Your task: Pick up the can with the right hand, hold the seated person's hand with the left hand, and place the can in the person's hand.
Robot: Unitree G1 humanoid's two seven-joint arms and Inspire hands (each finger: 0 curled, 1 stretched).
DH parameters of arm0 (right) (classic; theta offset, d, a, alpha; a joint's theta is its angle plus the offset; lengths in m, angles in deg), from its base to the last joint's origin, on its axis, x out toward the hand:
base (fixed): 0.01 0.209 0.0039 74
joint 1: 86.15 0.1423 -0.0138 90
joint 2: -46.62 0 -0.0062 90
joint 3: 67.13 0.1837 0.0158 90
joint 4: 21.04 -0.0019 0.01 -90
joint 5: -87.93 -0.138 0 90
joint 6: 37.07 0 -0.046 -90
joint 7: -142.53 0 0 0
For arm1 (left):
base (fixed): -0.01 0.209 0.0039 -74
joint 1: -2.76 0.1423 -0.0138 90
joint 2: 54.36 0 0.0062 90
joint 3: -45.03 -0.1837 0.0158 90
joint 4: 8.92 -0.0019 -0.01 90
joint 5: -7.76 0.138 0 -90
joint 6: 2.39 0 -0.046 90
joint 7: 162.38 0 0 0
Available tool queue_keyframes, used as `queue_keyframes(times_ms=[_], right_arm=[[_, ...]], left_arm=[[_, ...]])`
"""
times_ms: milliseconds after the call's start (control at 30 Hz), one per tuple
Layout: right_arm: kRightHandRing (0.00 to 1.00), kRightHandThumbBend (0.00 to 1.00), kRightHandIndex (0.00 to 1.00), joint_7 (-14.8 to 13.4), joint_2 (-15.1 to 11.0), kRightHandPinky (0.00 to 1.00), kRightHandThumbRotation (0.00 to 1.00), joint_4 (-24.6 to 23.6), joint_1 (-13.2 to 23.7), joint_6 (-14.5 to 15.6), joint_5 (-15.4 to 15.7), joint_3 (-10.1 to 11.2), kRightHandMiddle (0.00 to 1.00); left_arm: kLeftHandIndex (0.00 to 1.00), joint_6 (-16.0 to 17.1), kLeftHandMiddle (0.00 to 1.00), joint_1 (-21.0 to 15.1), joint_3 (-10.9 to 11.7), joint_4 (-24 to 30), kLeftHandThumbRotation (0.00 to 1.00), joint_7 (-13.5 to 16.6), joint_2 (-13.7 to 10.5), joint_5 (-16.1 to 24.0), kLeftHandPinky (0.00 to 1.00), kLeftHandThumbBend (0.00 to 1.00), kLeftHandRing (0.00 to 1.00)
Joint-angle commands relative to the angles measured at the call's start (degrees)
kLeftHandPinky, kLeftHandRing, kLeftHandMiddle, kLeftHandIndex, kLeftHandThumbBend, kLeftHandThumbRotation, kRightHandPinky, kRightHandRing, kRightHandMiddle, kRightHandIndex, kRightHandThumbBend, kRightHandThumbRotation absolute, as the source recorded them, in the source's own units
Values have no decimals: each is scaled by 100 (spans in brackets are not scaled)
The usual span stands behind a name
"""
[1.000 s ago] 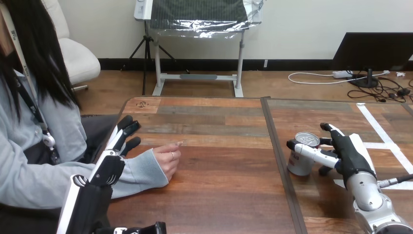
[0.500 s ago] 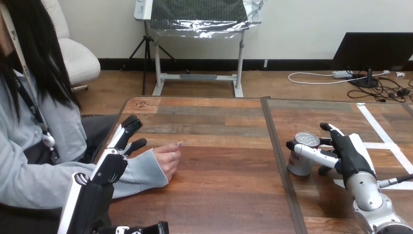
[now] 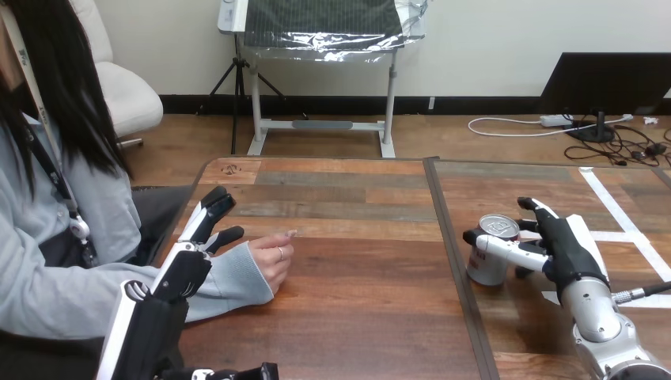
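A silver can [image 3: 490, 252] stands upright on the table's right half. My right hand [image 3: 563, 244] is beside it on the right, open. Its thumb [image 3: 502, 244] lies straight across the can's near side and its fingertips [image 3: 527, 206] reach behind the can. The person's hand [image 3: 273, 260] rests loosely curled on the table at the left, coming out of a grey sleeve [image 3: 225, 279]. My left hand [image 3: 188, 261] is at the sleeve's left side, open, fingers [image 3: 212, 207] pointing away from me, with its thumb [image 3: 228, 233] nearer me than the sleeve.
A dark seam [image 3: 453, 261] runs front to back down the wooden table. White tape lines [image 3: 625, 229] mark the surface at the far right. The person sits close against the table's left edge [image 3: 186, 210].
My left hand has edged rightward toward the person's wrist, fingertips now nearer it. My right hand has shifted very slightly at the can, which has not moved.
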Motion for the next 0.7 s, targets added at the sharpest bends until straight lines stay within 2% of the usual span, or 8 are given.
queue_keyframes(times_ms=[0, 367, 567, 667], right_arm=[[60, 100, 91, -134, 125, 44, 38, -115, 491, -170, -50, 31, 84], [69, 100, 86, -360, 215, 55, 26, -145, 537, -130, 14, -39, 82], [71, 100, 84, -529, 261, 59, 18, -151, 579, -34, 74, -93, 78], [71, 100, 82, -612, 287, 60, 13, -153, 597, 7, 66, -84, 77]], left_arm=[[91, 71, 97, -324, -2, 62, 51, 8, 2, -73, 85, 100, 95], [91, 84, 97, -349, -31, 56, 52, 2, 21, -68, 86, 100, 96], [92, 153, 97, -364, 79, 34, 52, 32, 69, 79, 86, 100, 95], [92, 106, 96, -333, 61, 76, 51, 40, 81, 74, 86, 100, 95]])
